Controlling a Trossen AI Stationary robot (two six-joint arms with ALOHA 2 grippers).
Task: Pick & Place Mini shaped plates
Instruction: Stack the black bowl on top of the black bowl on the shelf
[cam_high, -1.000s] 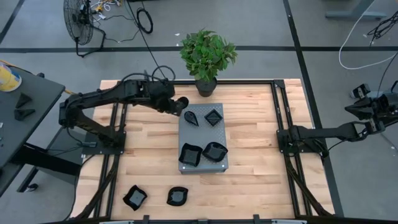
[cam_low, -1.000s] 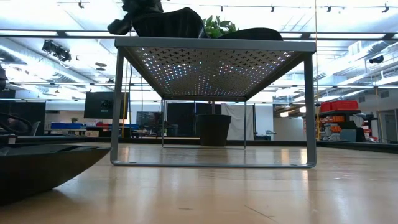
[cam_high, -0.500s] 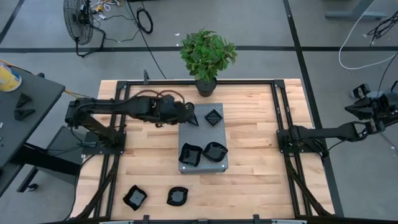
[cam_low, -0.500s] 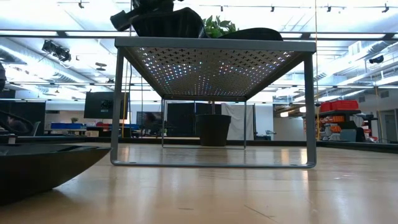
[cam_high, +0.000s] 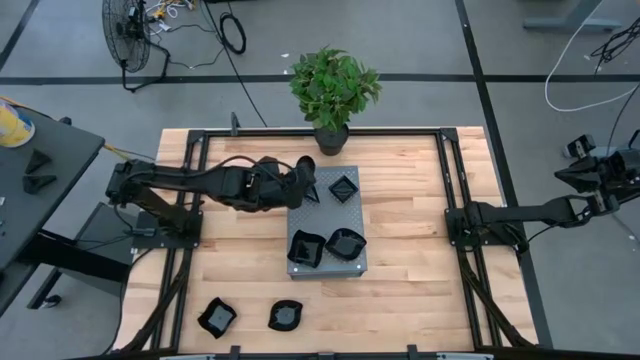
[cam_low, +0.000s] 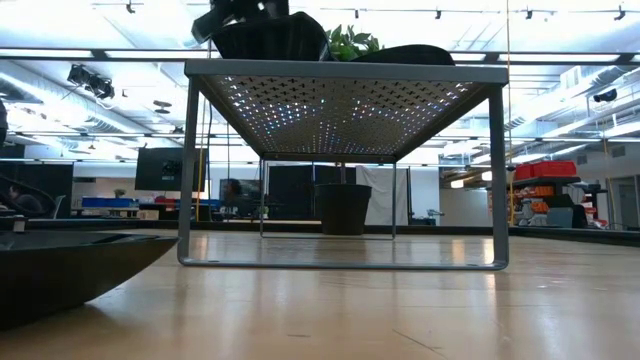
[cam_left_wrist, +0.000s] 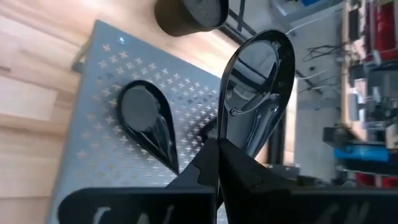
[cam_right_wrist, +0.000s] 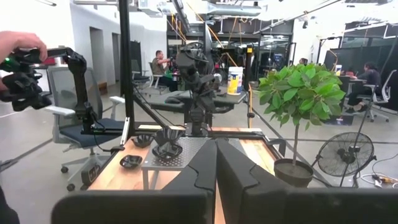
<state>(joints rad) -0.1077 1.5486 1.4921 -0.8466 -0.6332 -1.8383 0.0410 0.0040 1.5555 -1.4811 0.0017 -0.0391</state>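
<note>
Teardrop plate (cam_left_wrist: 146, 121) lies just beside left hand (cam_left_wrist: 219, 149), which is clenched on another; right hand (cam_right_wrist: 216, 163), clenched empty, is well apart.

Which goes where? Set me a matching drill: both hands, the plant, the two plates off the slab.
1. left hand
2. right hand
3. potted plant
4. two loose plates

A. table's far edge
B. bare wood, near left corner
C. out beyond the table's right edge
D. over the grey slab

Pairs: 1-D, 2-C, 3-A, 4-B
</note>
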